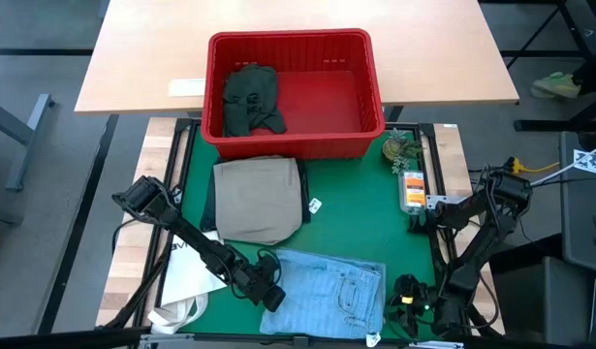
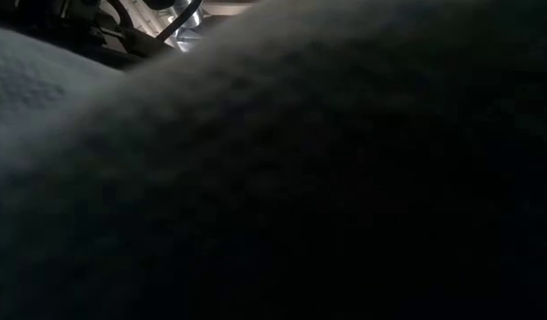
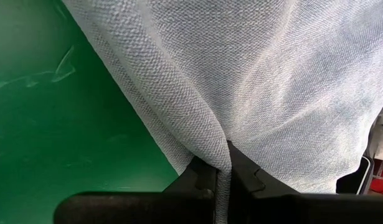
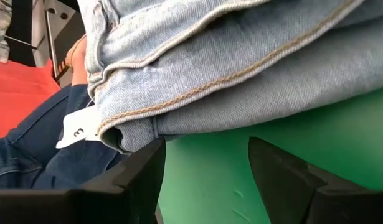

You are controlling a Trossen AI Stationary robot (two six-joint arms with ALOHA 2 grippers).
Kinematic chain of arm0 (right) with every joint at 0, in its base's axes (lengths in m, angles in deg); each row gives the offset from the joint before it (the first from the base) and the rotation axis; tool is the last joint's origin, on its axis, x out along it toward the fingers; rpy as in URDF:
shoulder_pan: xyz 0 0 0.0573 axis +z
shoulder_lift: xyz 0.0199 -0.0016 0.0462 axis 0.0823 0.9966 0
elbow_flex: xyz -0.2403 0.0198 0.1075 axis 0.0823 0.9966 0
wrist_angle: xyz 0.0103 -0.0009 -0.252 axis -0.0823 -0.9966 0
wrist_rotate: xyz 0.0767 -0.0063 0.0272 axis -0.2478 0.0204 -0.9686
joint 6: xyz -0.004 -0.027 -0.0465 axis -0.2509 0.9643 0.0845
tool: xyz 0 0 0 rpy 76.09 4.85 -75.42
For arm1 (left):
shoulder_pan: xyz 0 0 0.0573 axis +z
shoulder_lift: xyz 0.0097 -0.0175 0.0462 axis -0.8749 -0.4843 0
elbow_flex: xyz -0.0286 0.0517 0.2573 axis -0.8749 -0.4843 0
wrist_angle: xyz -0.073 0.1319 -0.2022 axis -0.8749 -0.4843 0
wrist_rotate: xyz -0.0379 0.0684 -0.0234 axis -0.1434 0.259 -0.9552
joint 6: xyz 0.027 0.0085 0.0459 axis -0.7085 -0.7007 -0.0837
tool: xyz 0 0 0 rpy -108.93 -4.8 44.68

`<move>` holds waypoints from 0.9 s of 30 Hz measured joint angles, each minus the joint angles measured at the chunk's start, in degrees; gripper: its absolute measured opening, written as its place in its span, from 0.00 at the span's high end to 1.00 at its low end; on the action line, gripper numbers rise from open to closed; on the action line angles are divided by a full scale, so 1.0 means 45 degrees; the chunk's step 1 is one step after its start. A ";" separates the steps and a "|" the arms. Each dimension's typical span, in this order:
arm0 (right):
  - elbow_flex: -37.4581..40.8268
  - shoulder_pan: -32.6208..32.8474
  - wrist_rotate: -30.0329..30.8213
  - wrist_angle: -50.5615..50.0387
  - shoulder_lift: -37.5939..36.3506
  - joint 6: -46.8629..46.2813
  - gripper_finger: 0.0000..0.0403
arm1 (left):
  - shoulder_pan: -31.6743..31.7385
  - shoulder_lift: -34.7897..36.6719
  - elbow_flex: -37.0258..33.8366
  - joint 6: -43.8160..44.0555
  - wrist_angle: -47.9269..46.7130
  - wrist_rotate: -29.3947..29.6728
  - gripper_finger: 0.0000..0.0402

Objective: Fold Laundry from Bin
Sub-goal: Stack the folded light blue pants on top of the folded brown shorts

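Denim, the light jeans (image 1: 327, 288) lie at the counter's (image 1: 365, 218) near edge, their left edge pinched in the left hand (image 3: 223, 180). Right hand (image 4: 207, 171), fingers apart, sits low at the near right corner beside the jeans; red bin (image 1: 360, 136) stands at the far edge

1. Left gripper (image 1: 271, 297) had zero slack: jaws pinched tight on the edge of the light blue jeans (image 1: 331, 291), denim draped right over its fingers (image 3: 200, 180).
2. On its outer side, bare green mat (image 3: 48, 112), nothing in the way.
3. Ahead of it, the khaki trousers (image 1: 259, 199) sat folded, and past those the red bin (image 1: 375, 97) walled off the far edge.
4. Right gripper (image 4: 207, 171) had its jaws wide apart, empty mat between them, with the jeans' folded hem just in front.
5. Beyond that hem, dark navy jeans (image 4: 35, 155) filled the gap.
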 joint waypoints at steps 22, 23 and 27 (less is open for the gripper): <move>-0.0005 -0.0275 0.0724 -0.1648 -0.1418 -0.0084 0.42 | 0.0013 -0.0005 0.0000 0.0044 0.0005 0.0063 1.00; -0.0005 -0.0280 0.0719 -0.1699 -0.1405 -0.0082 0.42 | 0.0023 -0.0002 0.0000 0.0044 0.0005 0.0063 1.00; -0.0005 -0.0674 0.0821 -0.1703 -0.1369 0.0050 0.42 | 0.0056 -0.0002 0.0000 0.0044 0.0026 0.0062 1.00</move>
